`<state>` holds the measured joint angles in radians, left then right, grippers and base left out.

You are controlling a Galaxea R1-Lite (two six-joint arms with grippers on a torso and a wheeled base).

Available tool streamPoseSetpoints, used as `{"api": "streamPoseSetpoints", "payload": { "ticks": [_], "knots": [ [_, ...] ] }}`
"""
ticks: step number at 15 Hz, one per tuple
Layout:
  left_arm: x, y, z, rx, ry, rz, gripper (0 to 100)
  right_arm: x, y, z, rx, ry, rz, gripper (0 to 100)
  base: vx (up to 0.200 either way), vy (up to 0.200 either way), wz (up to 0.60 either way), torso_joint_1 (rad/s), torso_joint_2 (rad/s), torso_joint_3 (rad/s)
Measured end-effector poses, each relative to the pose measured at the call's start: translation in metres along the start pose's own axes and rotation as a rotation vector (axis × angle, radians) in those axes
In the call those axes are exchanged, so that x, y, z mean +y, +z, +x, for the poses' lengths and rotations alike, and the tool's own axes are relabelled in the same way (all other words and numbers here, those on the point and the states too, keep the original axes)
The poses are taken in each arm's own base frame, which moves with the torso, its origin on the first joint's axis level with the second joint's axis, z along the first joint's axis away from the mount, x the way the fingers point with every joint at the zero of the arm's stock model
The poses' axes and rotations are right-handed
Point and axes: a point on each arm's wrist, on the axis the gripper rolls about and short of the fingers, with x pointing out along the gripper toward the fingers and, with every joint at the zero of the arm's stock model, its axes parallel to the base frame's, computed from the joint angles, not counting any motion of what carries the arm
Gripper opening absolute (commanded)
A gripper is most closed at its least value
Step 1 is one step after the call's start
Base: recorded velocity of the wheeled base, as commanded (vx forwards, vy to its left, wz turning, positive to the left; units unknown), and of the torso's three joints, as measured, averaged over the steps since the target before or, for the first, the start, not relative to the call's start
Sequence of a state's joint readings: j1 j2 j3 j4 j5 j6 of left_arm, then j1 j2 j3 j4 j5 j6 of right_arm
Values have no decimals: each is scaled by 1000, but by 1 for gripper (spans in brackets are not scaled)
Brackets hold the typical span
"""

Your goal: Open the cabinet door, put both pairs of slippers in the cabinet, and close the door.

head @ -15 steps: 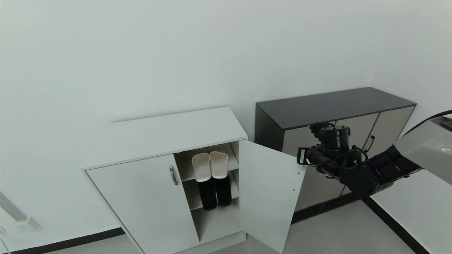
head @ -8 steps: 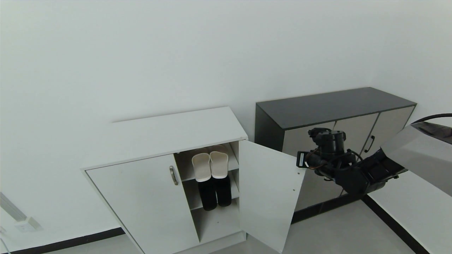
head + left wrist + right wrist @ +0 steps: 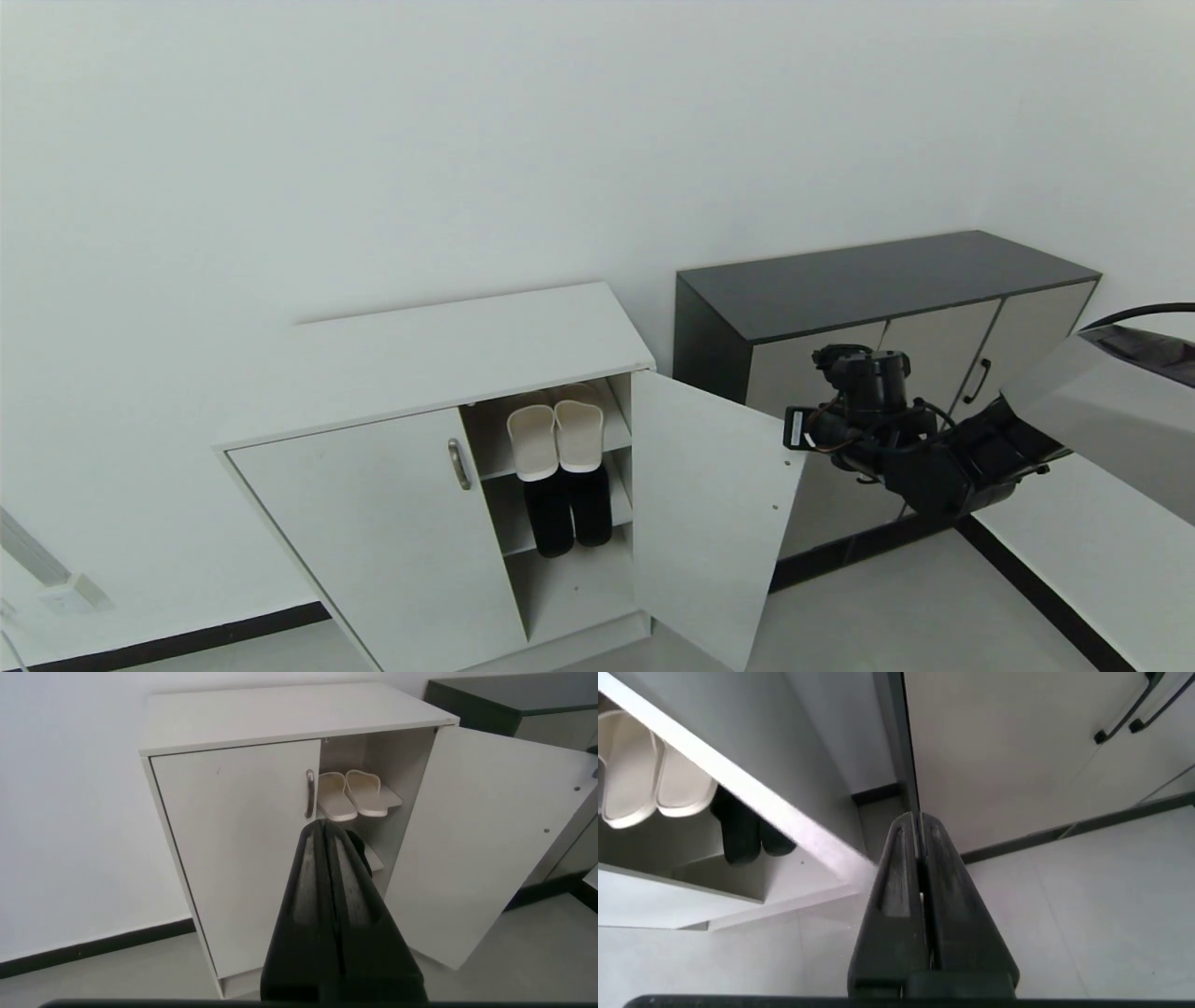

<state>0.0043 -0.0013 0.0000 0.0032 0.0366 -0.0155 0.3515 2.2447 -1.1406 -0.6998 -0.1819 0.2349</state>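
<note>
The white cabinet [image 3: 439, 350] stands against the wall with its right door [image 3: 709, 504] swung open and its left door [image 3: 373, 541] closed. A white pair of slippers [image 3: 556, 439] lies on the upper shelf, and a black pair [image 3: 566, 509] on the shelf below. My right gripper [image 3: 795, 427] is shut with nothing in it, at the open door's free edge on its outer side. In the right wrist view the shut gripper [image 3: 920, 821] sits by the door edge [image 3: 785, 821], with the white slippers [image 3: 645, 775] and black slippers [image 3: 752, 831] beyond. My left gripper [image 3: 324, 829] is shut and empty, facing the cabinet front [image 3: 243, 859].
A dark-topped sideboard [image 3: 887, 280] with grey doors stands right of the white cabinet, just behind my right arm. The left door carries a metal handle [image 3: 458, 464]. The floor [image 3: 887, 616] in front of both cabinets is bare, with a black skirting line along the wall.
My right arm has moved left and slightly down, bringing the gripper up to the open door's free edge. The door's edge has shifted only a little.
</note>
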Motion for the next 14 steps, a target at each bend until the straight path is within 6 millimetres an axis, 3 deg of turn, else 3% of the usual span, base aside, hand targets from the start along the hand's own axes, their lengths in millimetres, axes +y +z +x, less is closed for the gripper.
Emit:
{"api": "streamPoseSetpoints", "payload": {
  "ticks": [6,14],
  "knots": [
    [0,0,0,0,0,0,0,18,-8,-8,22,40,-22,0,0,0,0,0,0,0],
    [0,0,0,0,-4,4,0,75,-37,-47,92,181,-106,0,0,0,0,0,0,0]
  ]
}}
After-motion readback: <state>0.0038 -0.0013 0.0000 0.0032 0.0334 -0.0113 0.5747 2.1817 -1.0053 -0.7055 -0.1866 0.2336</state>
